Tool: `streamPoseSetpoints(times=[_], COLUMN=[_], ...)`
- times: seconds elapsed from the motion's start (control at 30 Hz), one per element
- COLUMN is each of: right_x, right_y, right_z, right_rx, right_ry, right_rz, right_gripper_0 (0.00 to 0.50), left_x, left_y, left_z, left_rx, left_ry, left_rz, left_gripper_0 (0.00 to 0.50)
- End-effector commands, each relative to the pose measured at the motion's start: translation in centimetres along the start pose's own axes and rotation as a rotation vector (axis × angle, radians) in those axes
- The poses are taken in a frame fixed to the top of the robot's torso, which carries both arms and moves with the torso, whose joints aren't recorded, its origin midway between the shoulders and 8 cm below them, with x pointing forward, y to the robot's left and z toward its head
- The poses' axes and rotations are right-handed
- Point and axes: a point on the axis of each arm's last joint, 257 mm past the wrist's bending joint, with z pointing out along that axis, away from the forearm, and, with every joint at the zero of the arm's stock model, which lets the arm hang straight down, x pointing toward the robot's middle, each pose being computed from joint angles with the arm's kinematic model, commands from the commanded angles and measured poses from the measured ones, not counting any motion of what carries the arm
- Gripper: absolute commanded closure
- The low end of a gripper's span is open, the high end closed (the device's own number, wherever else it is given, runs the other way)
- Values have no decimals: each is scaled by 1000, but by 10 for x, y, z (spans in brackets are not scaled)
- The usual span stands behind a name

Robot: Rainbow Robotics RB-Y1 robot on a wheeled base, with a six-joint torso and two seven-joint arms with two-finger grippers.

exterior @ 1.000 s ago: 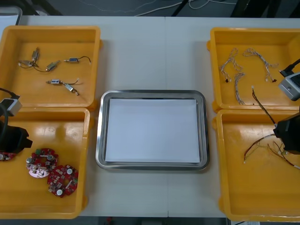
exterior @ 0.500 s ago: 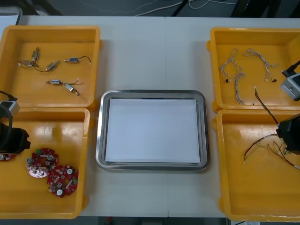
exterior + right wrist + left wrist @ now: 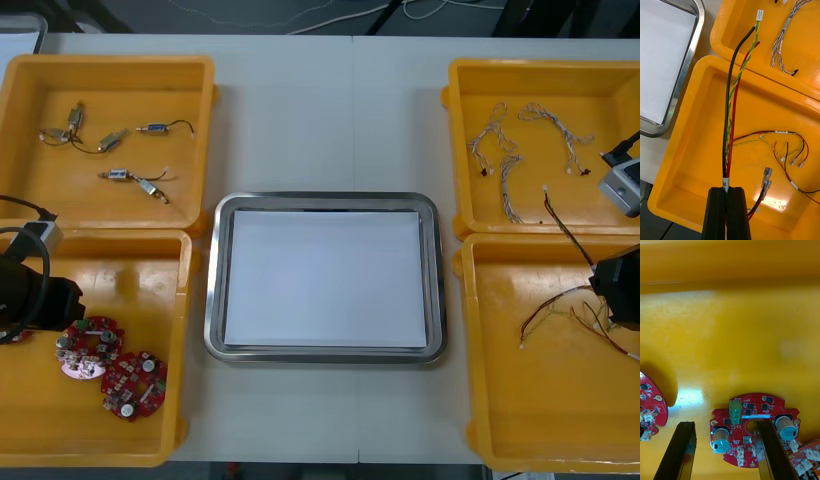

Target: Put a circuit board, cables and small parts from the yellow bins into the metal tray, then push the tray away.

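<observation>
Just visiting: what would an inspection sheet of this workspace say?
Surface: light table.
Job's things: tray white inside, nothing in it; boards in left near bin; small parts in left far bin.
Clutter: nothing seen.
Grippers: left gripper open over a board; right gripper shut on held cable over right near bin.
Cables: twisted cables in right far bin; red and yellow cables in right near bin.
Surroundings: wires on floor beyond table.

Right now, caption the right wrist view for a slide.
Right gripper shut on cables above a bin beside the tray.
</observation>
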Motion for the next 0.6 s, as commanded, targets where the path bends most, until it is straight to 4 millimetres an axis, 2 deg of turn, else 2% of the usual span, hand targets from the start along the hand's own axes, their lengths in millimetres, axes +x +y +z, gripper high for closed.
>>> streamPoseSetpoints(times=[0.03,0.6], right_x=[8,8], right_y=[-6,-6], right_z=[-1,-1], right_rx=[35,35], right_ry=[27,27], right_rz=[-52,-52], right_gripper_0=[500,500], left_x=[-14,-9], left_y=[-15,-19], left_z=[0,12], left_rx=[16,-15], left_ry=[-38,-30], left_rz=[-24,18], left_gripper_0=[46,56])
